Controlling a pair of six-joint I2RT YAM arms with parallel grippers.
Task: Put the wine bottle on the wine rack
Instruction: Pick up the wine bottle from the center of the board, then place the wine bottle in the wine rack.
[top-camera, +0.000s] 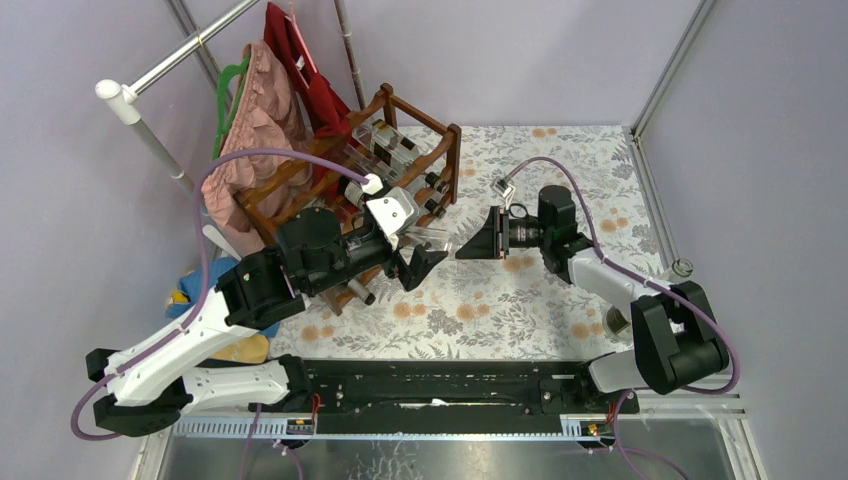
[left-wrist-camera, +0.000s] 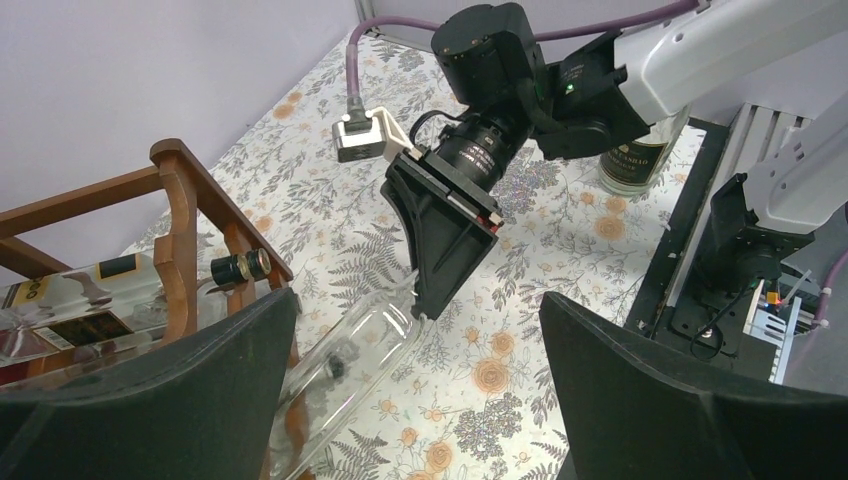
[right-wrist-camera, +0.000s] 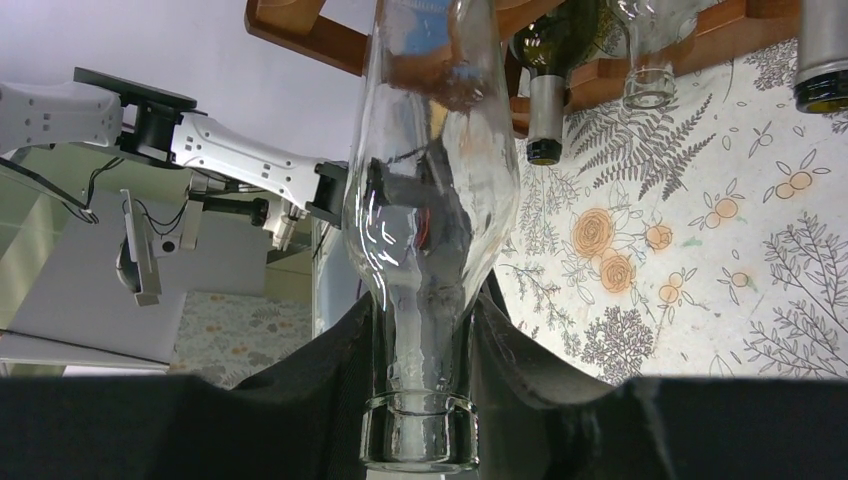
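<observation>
The clear glass wine bottle (top-camera: 437, 233) lies nearly level, its base at the front of the dark reddish-brown wine rack (top-camera: 452, 150). My right gripper (top-camera: 473, 246) is shut on the bottle's neck. In the right wrist view the neck (right-wrist-camera: 420, 400) is clamped between the black fingers and the body (right-wrist-camera: 430, 190) points toward the rack (right-wrist-camera: 320, 40). In the left wrist view the bottle (left-wrist-camera: 350, 360) runs from the rack (left-wrist-camera: 185, 210) to the right gripper (left-wrist-camera: 440, 290). My left gripper (top-camera: 420, 262) is open and empty beside the bottle, its fingers (left-wrist-camera: 680, 390) set wide apart.
Several bottles lie in the rack, necks pointing out (right-wrist-camera: 545, 110) (left-wrist-camera: 238, 267). A labelled bottle (left-wrist-camera: 640, 160) stands at the table's right near the right arm's base. Clothes (top-camera: 265, 110) hang on a rail left of the rack. The floral tablecloth (top-camera: 560, 290) covers the table.
</observation>
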